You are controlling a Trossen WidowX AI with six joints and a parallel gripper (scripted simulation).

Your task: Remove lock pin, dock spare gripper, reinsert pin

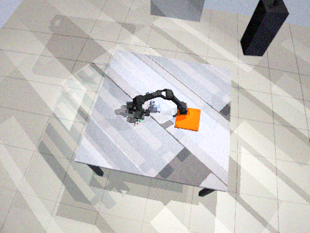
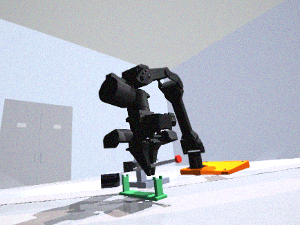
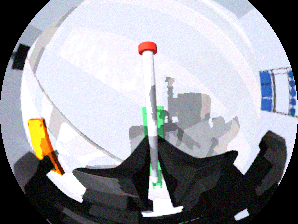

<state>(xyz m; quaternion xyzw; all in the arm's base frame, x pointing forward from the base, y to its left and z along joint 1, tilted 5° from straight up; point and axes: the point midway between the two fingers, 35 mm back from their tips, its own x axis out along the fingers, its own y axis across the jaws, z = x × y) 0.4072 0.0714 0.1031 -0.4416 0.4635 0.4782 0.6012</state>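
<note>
I count 1 arm (image 1: 167, 93) (image 2: 177, 100) w/ 2 fingers (image 2: 142, 160). Betw. the fingers there is 1 pin (image 2: 166, 162) (image 3: 150, 75), w/ 1 red head (image 2: 177, 159) (image 3: 147, 48) out to one side of them. Below the fingers is 1 green stand (image 2: 142, 194), having 2 uprights. Near them I see also 2 black blocks (image 2: 110, 180). Well apart from the fingers is 1 orange plate (image 1: 188, 121) (image 2: 221, 166) (image 3: 39, 137). Under all is 1 table (image 1: 200, 89) (image 2: 242, 193); 2 legs (image 1: 96, 169) are visible. Far behind the fingers: 2 door leaves (image 2: 19, 145), approx. same size, w/ 1 pale label (image 2: 21, 125) each.
</note>
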